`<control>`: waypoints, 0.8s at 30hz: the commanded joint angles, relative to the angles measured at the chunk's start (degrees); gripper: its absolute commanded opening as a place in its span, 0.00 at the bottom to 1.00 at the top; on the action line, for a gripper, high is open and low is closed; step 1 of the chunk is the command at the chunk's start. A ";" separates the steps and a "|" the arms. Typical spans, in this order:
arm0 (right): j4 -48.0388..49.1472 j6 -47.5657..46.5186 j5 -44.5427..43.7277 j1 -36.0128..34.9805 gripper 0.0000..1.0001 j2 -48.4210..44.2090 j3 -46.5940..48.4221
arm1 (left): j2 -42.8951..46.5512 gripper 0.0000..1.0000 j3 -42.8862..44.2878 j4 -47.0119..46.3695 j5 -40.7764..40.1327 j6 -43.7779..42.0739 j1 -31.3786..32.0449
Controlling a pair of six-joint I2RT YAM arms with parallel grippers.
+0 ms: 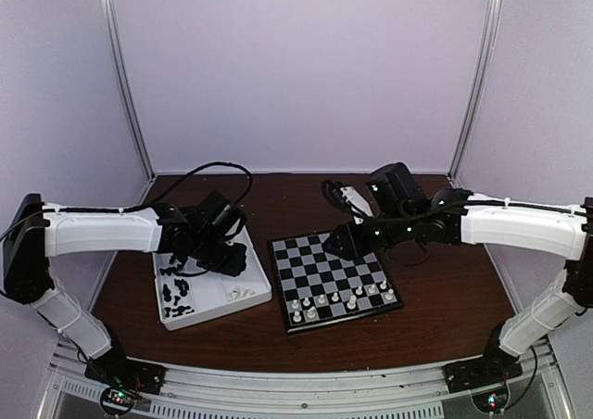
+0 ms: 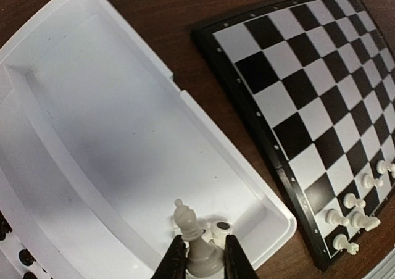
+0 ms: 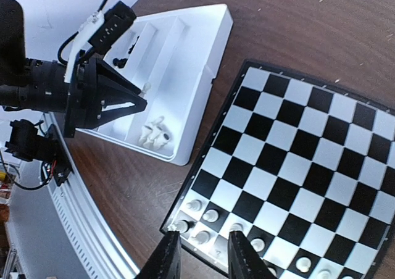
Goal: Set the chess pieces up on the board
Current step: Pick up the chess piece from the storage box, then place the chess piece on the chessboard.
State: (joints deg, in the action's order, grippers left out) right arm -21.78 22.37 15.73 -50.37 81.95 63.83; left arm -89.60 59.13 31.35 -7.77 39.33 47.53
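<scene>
Pinching a cream chess piece (image 2: 192,239) over white tray (image 2: 123,137) — left pincer (image 2: 203,254) | right pincer (image 3: 199,245) spread, empty, above board (image 3: 296,168) corner

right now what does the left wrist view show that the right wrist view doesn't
Only the left wrist view: a close look at the left gripper clamped on the base of a cream-white piece.
Only the right wrist view: the right gripper, open with nothing between its fingers, the left arm seen from outside, and the table-edge rail.
Both: the board, the white tray, and the white pieces standing on the board.
</scene>
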 commanded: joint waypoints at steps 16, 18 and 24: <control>25.18 24.54 24.11 0.32 0.34 11.93 2.34 | 11.83 0.10 -8.60 -29.47 40.92 -28.35 1.16; 25.05 24.78 24.39 0.36 0.36 12.48 2.84 | 11.57 0.10 -8.86 -30.26 42.06 -28.52 1.16; 22.93 24.36 27.75 0.45 0.36 14.46 4.46 | 10.41 0.11 -9.64 -33.85 43.79 -27.89 1.16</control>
State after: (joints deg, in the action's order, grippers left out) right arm 0.75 46.22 40.58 -50.30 95.59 66.37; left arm -78.39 48.88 2.35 33.52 12.47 48.49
